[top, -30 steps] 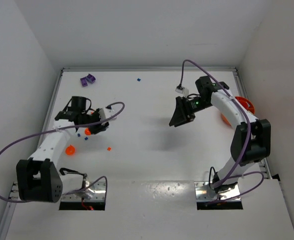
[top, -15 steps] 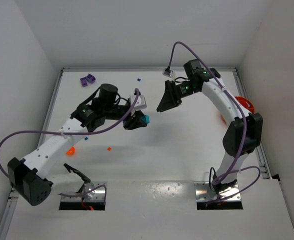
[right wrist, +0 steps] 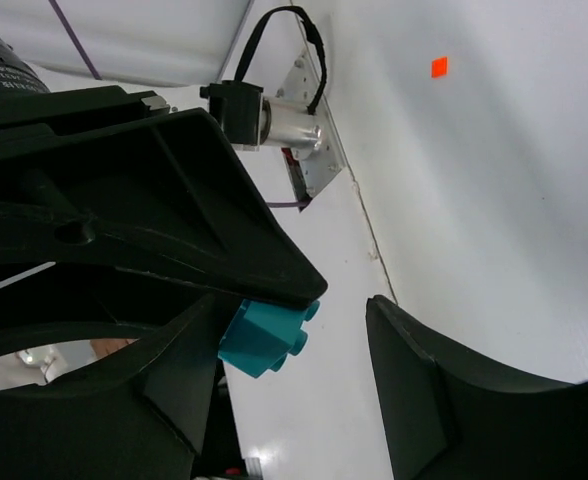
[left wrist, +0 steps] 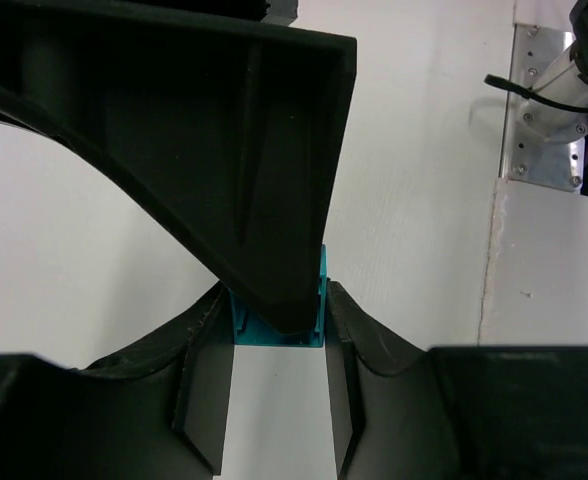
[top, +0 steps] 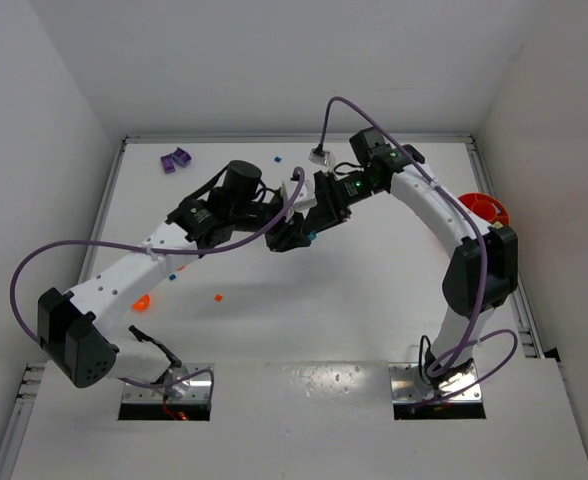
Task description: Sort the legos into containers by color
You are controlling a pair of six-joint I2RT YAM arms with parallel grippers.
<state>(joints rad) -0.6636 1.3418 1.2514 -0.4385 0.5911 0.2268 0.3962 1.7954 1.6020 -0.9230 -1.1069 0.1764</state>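
1. White walls close the table on the left, back and right. Its front half lies free but for a few small pieces on the left.
2. The left gripper is clamped on the teal lego brick, at mid-table.
3. The right gripper has its jaws apart around that brick. Whether it touches, I cannot tell.
4. The orange bowl sits at the right edge and the purple containers at the back-left corner.

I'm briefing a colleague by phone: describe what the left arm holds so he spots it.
At the centre of the white table, the left gripper meets the right gripper. The left one clamps a small teal plastic piece between its jaws, the only teal thing in view.
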